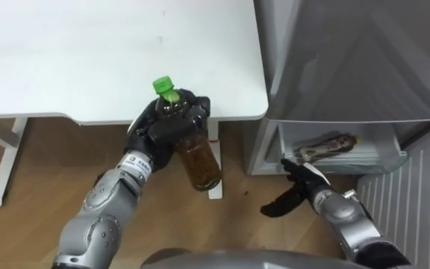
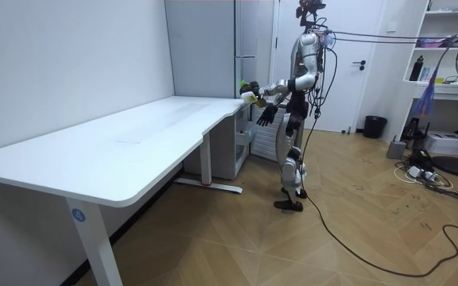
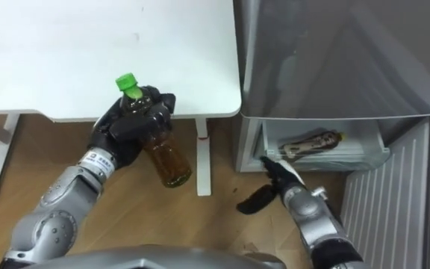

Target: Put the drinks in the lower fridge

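Observation:
My left hand point(image 1: 159, 131) is shut on a bottle of brown drink point(image 1: 200, 161) with a green cap point(image 1: 163, 84). It holds the bottle tilted, off the table's near edge and over the floor. To the right, the lower fridge drawer point(image 1: 394, 158) stands pulled out, and a second bottle point(image 1: 327, 146) lies on its side in it. My right hand point(image 1: 297, 187) hangs open just in front of and below that drawer, touching nothing. In the room view I stand at the table's far end beside the fridge point(image 2: 213, 48), with the bottle point(image 2: 249, 95) held out in front.
The white table point(image 1: 88, 52) fills the upper left, and its leg point(image 1: 215, 187) stands right behind the held bottle. The grey fridge body point(image 1: 349, 52) rises at the upper right, with its open door point(image 1: 416, 202) at the far right. Wooden floor lies below.

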`<state>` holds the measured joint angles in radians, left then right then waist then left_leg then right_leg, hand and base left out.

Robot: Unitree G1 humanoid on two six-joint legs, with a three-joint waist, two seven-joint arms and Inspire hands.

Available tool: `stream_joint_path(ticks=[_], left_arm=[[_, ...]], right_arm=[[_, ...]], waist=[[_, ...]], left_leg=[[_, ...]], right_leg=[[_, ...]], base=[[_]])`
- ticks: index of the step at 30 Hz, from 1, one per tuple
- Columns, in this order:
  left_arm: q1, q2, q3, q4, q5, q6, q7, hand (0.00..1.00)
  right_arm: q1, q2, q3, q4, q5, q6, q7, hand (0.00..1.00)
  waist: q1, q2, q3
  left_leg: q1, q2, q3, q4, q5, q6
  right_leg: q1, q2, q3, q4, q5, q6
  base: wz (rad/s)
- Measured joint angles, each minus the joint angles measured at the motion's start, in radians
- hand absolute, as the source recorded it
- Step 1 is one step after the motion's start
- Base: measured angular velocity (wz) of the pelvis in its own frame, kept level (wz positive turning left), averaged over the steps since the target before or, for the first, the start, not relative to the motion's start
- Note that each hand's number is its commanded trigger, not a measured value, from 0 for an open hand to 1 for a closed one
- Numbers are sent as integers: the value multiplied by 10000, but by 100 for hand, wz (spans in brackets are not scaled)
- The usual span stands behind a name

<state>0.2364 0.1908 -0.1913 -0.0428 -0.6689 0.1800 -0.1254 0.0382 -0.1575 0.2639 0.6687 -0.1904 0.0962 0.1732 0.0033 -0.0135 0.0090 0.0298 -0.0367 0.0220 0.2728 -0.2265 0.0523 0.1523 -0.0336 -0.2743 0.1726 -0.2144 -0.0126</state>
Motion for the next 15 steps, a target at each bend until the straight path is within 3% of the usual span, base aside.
stream_joint_path(ticks=[5, 10, 15], left_arm=[[-2, 19, -219, 1, 896, -216, -403, 100], [-29, 76, -313, 130, 1334, -708, -447, 100], [-60, 75, -377, 129, 1720, -911, -434, 100]], right_arm=[[144, -1, 223, -1111, 24, -104, 1311, 0], [194, -29, 294, -1989, 799, -444, 2251, 0], [215, -38, 309, -2362, 957, -526, 2862, 0]], waist=[[-23, 10, 8], [-140, -54, 121], [-240, -53, 124]], left_leg=[[-3, 10, 35, -17, 0, 1], [-42, 28, 68, -59, -5, 2], [-73, 45, 109, -50, -5, 3]], right_leg=[[-105, -9, 110, 114, 0, 1], [-108, 0, 231, 164, 1, 2], [-220, 2, 253, 244, 1, 1]], base=[[-2], [-1], [-2]])
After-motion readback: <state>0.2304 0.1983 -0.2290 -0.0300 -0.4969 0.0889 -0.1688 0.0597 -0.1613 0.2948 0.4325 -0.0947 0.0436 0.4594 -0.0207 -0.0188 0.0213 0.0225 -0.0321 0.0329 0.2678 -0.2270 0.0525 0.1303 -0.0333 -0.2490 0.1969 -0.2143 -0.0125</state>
